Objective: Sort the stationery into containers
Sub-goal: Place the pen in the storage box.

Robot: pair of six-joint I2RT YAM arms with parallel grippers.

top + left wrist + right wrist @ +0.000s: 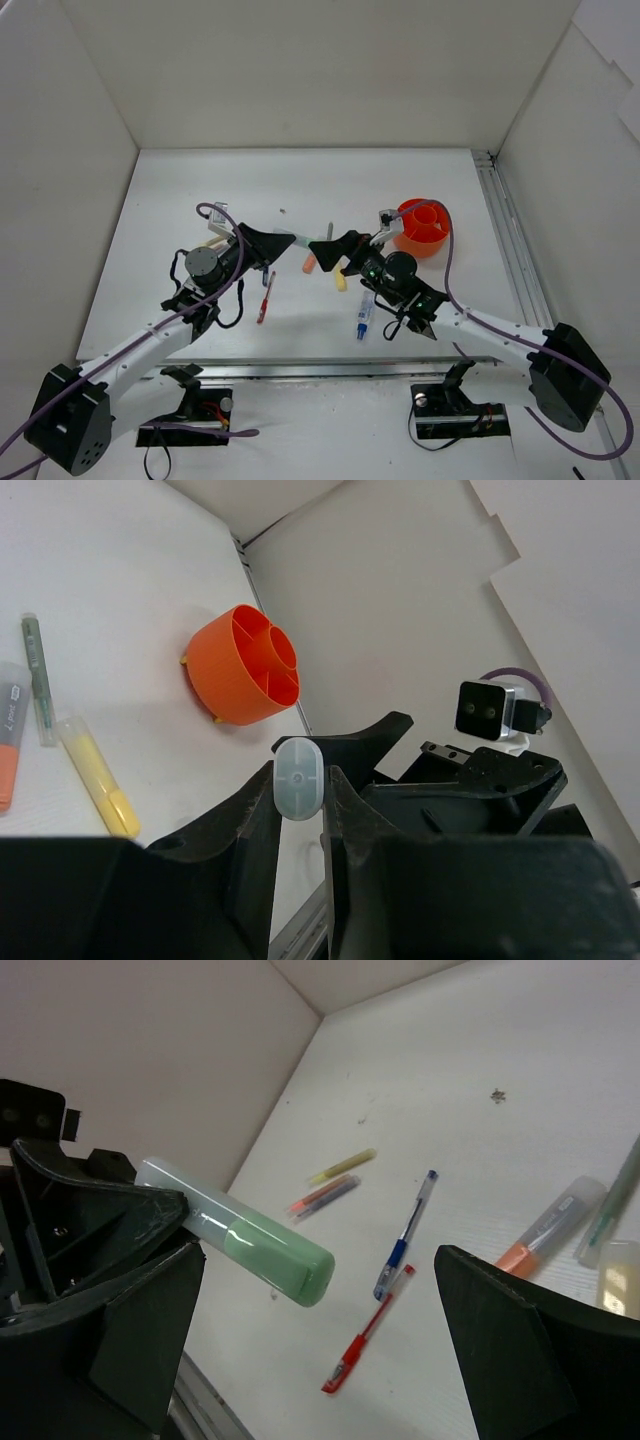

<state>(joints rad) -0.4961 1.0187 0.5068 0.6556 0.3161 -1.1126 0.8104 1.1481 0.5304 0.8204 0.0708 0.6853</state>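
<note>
- Left pincer [283,240], just to the 9 o'clock side of the counter's [180,195] middle: narrow, clamped on the pale capped end of the green marker [270,1250]. Marker held clear of the counter, green end aimed toward 3 o'clock.
- Loose on the counter underneath: red pen [265,298] at 7 o'clock, orange marker [310,263] and yellow marker [341,280] close to the middle, blue pen [363,318] at 5 o'clock. None of these sorted yet.
- Right pincer [325,248], facing the left one from the 3 o'clock side: spread wide, a finger on either side of the marker's green end. Probably touching nothing, though the wrist view leaves the near finger's gap unclear.
- Orange cup [422,227] at 2 o'clock, upright, inner dividers showing, well apart from both pincers.
- Judged step: a hand-over of the green marker toward the cup side.
- To do it well:
  - Centre the green barrel between the wide fingers.
  - Close square across it, well clear of the left fingertips.
  - Release on the left only once the right grip is firm.
  - Then carry to the cup, tip the marker upright, and lower it into one compartment before letting go.
</note>
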